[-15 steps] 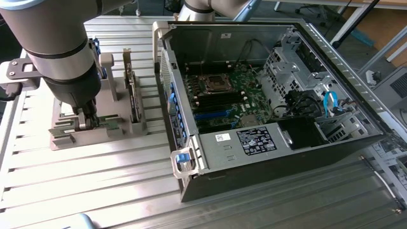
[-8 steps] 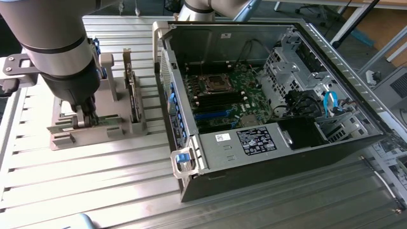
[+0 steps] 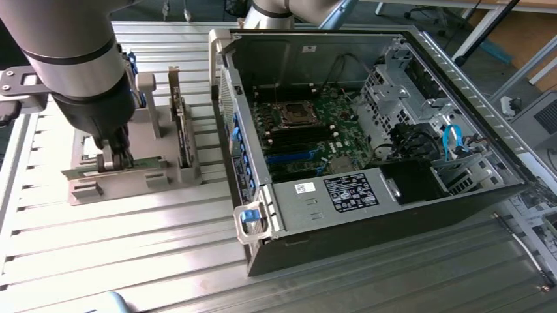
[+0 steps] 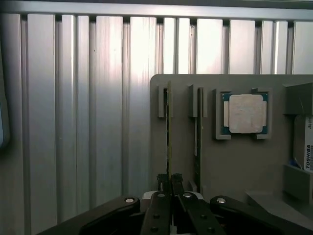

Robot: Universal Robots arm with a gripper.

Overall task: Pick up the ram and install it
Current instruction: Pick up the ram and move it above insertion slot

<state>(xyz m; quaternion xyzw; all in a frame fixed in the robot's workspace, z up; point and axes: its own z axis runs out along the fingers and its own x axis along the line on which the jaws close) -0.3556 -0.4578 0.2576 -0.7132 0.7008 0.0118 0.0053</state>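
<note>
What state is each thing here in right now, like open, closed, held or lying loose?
Ram: lifted on edge above the gray holder, gripped.
Jaws: closed on the ram.
Second stick: on edge in the next slot, untouched.
CPU chip: lying flat in its recess.
Expansion card: upright in the holder.
Computer case: lying on its side, open, motherboard exposed.

Two ram sticks (image 4: 168,132) (image 4: 197,142), one CPU chip (image 4: 245,113), one hard drive (image 4: 308,149), one computer case (image 3: 348,225).
</note>
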